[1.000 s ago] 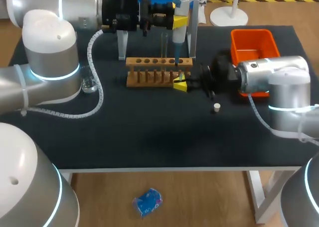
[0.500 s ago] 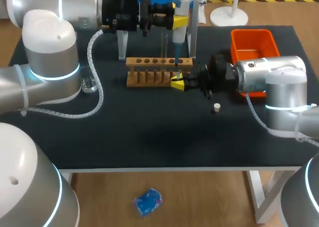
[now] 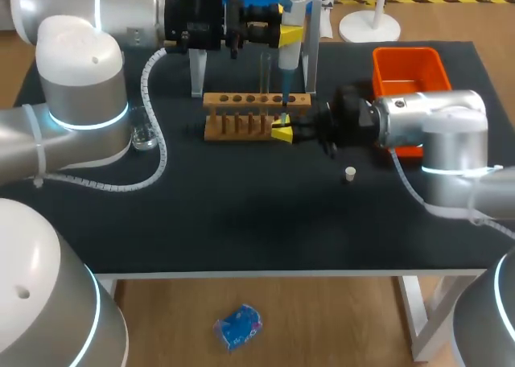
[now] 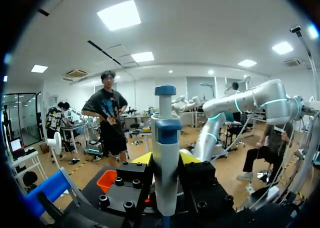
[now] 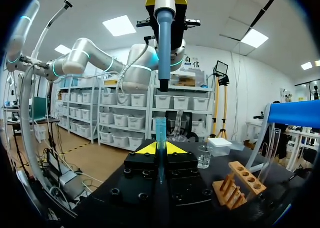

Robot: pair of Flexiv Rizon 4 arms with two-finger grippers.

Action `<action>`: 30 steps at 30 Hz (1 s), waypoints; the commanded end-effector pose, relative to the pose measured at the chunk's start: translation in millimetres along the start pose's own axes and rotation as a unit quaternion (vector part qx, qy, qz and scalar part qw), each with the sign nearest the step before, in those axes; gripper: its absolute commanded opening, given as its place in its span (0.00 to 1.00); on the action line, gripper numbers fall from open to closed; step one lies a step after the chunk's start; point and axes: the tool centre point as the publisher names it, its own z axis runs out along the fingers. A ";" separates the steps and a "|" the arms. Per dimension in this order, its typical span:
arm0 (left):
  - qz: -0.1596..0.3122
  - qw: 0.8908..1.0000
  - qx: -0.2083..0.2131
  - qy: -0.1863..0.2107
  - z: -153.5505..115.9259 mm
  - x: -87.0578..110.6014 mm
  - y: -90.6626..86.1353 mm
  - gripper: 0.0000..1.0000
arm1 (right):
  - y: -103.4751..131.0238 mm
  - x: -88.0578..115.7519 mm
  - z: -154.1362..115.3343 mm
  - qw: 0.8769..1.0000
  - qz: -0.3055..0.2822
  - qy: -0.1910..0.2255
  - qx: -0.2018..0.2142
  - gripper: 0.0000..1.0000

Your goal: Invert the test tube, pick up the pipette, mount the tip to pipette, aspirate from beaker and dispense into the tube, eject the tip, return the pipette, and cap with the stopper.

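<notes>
With the translucent blue plastic tip (image 5: 160, 130) clamped upright in the right tool (image 5: 160, 149), just below the white-and-blue pipette (image 5: 164, 33) gripped by the left tool (image 4: 166, 159), both should be aligned before being pressed together.

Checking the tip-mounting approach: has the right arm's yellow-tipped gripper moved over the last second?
Yes. The right gripper has slid toward the view's left along the wooden test tube rack, away from the small white stopper.
</notes>
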 end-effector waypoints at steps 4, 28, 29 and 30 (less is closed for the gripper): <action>0.000 1.000 0.000 -0.001 -0.1 0.3 0.0 0.00 | 0.8 -8.7 5.4 1.000 -0.002 0.004 -0.013 0.00; 0.000 1.000 0.000 -0.001 -0.1 0.3 0.0 0.00 | 21.7 -8.5 3.8 0.999 -0.031 0.002 -0.019 0.00; 0.000 1.000 0.000 -0.001 -0.1 0.3 0.0 0.00 | 22.1 -8.3 3.9 0.999 -0.031 0.002 -0.019 0.00; 0.000 1.000 0.000 -0.001 -0.1 0.3 0.0 0.00 | 22.6 -8.3 4.1 0.999 -0.032 0.002 -0.020 0.00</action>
